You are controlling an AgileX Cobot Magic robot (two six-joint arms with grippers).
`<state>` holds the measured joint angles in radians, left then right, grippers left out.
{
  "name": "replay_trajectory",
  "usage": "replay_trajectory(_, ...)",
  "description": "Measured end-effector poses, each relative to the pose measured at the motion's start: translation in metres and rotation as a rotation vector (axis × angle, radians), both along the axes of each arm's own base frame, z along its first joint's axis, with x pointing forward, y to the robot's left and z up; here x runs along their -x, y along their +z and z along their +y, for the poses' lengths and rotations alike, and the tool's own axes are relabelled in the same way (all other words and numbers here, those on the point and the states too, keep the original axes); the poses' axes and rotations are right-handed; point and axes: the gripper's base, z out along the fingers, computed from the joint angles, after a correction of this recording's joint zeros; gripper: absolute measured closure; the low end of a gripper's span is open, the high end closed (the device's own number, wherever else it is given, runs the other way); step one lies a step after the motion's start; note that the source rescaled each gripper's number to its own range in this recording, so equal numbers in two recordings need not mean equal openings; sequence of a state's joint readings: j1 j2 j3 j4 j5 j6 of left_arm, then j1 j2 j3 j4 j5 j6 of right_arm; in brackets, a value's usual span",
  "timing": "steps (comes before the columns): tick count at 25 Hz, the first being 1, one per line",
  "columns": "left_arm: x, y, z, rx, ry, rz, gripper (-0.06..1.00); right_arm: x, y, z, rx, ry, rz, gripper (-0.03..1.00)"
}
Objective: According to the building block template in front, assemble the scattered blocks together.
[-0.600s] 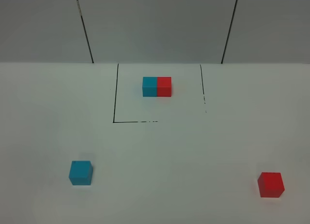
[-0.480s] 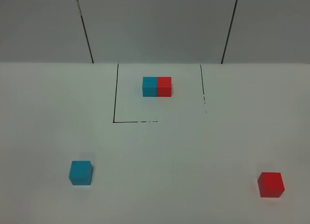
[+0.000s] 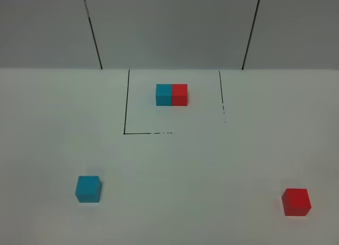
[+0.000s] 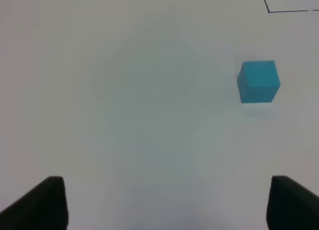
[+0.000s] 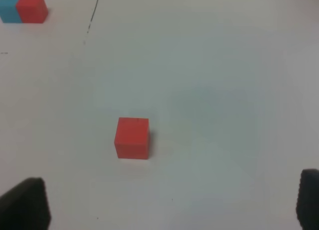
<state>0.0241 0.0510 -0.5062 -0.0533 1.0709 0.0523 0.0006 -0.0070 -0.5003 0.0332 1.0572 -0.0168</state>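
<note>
The building block template [image 3: 171, 94], a cyan cube joined to a red cube, sits inside a black outline at the back of the white table; the right wrist view also catches the template [image 5: 24, 8]. The scattered cyan block [image 3: 88, 189] lies at the front left, the scattered red block [image 3: 296, 201] at the front right. Neither arm shows in the high view. My left gripper [image 4: 169, 205] is open and empty, and the cyan block [image 4: 258, 81] lies ahead of it, off to one side. My right gripper [image 5: 167, 202] is open and empty, with the red block [image 5: 132, 137] just ahead.
A black-lined rectangle [image 3: 126, 107] is drawn on the table around the template. Grey wall panels [image 3: 169, 27] rise behind the table's far edge. White tabletop [image 3: 190, 171] spreads between the two loose blocks.
</note>
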Motion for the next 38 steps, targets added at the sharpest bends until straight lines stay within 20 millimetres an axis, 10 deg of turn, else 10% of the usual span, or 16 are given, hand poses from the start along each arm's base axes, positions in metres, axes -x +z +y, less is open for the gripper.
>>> replay_trajectory(18,-0.012,0.017,-0.006,0.068,-0.036,0.028,0.25,0.0,0.0,0.0,0.0,0.0,0.0,-0.03)
replay_trajectory(31,-0.178,0.025,-0.01,0.12,-0.061,0.619,0.25,0.0,0.0,0.0,0.0,0.0,0.0,-0.03)
replay_trajectory(38,-0.249,-0.012,-0.063,0.092,-0.178,0.772,0.25,0.0,0.0,0.0,0.0,0.0,0.0,-0.03)
